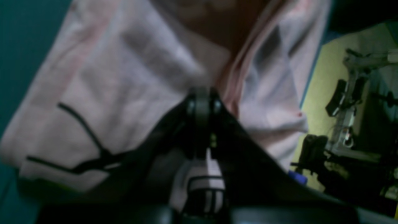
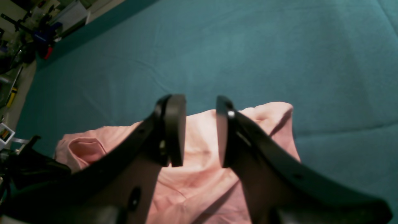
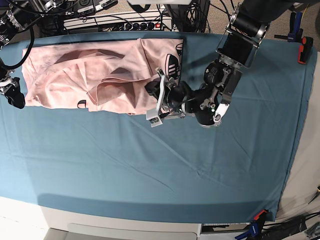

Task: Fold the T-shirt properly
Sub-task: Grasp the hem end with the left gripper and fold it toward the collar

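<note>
Two arms over a teal table cloth (image 3: pixel 200 165). T-shirt (image 3: pixel 90 75) — pale pink, rumpled, partly folded over itself — lies toward 11 o'clock of the base view, black print showing near its 3 o'clock edge. Left gripper (image 3: pixel 152 90) reaches in from 2 o'clock; its jaws are clamped together on that edge of the T-shirt, pink fabric pinched between them in the blurred wrist view. Right gripper (image 2: pixel 200 130) sits at 9 o'clock, jaws parted above pink cloth — nothing between them.
</note>
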`<state>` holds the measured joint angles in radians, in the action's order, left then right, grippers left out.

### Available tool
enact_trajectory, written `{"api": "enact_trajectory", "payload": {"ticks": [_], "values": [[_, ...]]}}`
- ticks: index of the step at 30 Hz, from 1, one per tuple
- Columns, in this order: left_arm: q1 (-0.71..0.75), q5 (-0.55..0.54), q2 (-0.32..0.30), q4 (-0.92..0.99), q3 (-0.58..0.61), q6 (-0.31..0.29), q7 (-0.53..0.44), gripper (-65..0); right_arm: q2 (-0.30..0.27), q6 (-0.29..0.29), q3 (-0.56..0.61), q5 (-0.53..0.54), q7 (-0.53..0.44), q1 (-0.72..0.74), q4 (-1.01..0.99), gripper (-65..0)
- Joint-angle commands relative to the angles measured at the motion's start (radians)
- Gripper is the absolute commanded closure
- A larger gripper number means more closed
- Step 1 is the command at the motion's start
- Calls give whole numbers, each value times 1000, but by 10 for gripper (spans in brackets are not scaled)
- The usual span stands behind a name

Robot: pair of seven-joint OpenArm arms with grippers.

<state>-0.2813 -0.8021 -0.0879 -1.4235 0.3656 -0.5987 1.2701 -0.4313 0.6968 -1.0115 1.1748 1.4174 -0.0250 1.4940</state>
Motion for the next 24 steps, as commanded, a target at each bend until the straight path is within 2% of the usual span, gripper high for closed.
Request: {"api": "enact_trajectory", "payload": {"ticks": [1, 8, 15, 18, 20, 21, 22, 24], "values": [[-10, -20, 11, -19, -1, 0, -18, 0, -26, 1, -2, 21, -21, 8, 16, -180], [84, -21, 56, -22, -1, 0, -23, 0, -26, 1, -2, 21, -21, 8, 16, -180], [163, -94, 180, -21, -1, -4, -24, 0, -26, 1, -2, 22, -21, 8, 16, -180], [172, -185, 224, -21, -1, -37, -31, 0, -26, 1, -2, 21, -21, 8, 16, -180], [162, -304, 226, -21, -1, -91, -10, 0, -26, 1, -2, 21, -21, 8, 16, -180], [151, -331, 225, -21, -3, -99, 13, 0, -26, 1, -2, 21, -21, 8, 16, -180], [137, -328, 222, -21, -2, -99, 32, 0, -26, 1, -2, 21, -21, 8, 16, -180], [107, -242, 213, -21, -4, -99, 32, 0, -26, 1, -2, 21, -21, 8, 16, -180]]}}
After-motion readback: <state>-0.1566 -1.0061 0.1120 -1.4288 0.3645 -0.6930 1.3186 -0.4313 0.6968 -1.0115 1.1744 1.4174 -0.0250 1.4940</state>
